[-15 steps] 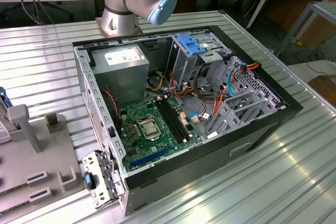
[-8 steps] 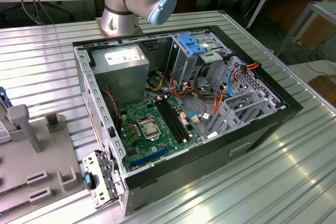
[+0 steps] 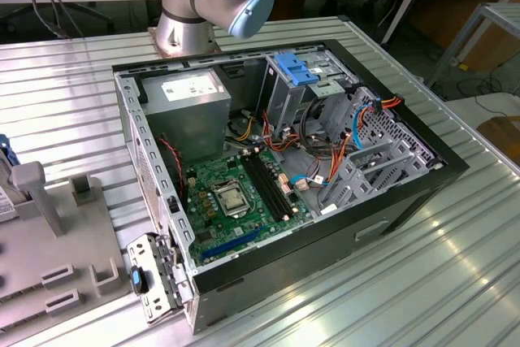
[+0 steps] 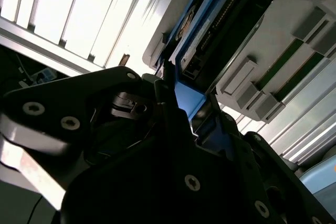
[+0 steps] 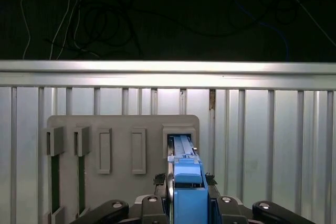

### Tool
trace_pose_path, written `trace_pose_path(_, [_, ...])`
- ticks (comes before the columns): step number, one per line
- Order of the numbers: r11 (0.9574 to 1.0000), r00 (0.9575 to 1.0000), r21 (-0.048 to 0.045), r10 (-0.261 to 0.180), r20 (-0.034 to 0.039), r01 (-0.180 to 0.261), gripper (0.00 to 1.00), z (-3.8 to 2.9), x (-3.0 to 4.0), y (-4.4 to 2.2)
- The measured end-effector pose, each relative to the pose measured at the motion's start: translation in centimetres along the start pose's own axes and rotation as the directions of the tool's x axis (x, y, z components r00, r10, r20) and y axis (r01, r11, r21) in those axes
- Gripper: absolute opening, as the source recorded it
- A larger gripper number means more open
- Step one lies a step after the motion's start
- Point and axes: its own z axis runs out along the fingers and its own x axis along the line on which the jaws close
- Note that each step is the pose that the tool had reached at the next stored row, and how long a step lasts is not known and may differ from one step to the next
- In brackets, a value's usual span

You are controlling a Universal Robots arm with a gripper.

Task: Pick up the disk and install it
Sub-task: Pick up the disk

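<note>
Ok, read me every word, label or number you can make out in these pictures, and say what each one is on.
No text here can be read.
On the white label of the power supply: print too small to read.
On the motherboard: any markings too small to read.
On the disk in the first wrist view: no legible print.

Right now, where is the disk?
In the first wrist view the disk stands on edge in a slot of the grey holder on the slatted metal table, right at the claw.
</note>
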Motion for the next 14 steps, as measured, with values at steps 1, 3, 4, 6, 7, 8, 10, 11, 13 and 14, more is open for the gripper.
trace_pose_path(1, [1.0000, 1.0000, 0.0000, 0.000, 0.0000, 0.000, 0.37, 0.00, 0.00, 0.00])
trace_pose_path(3, [1.0000, 1.0000, 0.0000, 0.000, 0.0000, 0.000, 0.37, 0.00, 0.00, 0.00])
trace_pose_path(4, [1.0000, 1.0000, 0.0000, 0.000, 0.0000, 0.000, 0.37, 0.00, 0.00, 0.00])
trace_pose_path(6, [1.0000, 1.0000, 0.0000, 0.000, 0.0000, 0.000, 0.37, 0.01, 0.00, 0.00])
trace_pose_path(7, [1.0000, 1.0000, 0.0000, 0.000, 0.0000, 0.000, 0.37, 0.01, 0.00, 0.00])
trace_pose_path(8, [1.0000, 1.0000, 0.0002, 0.000, 0.0001, 0.000, 0.37, -0.20, 0.00, 0.00])
trace_pose_path(10, [1.0000, 1.0000, 0.0000, 0.000, 0.0000, 0.000, 0.37, -0.37, 0.01, 0.00])
trace_pose_path(11, [1.0000, 1.0000, 0.0003, 0.000, 0.0001, 0.000, 0.37, -0.39, 0.01, 0.00])
trace_pose_path(13, [1.0000, 1.0000, 0.0000, 0.000, -0.0001, 0.000, 0.37, -0.42, 0.01, 0.00])
trace_pose_path(14, [1.0000, 1.0000, 0.0001, 0.000, 0.0000, 0.000, 0.37, -0.42, 0.01, 0.00])
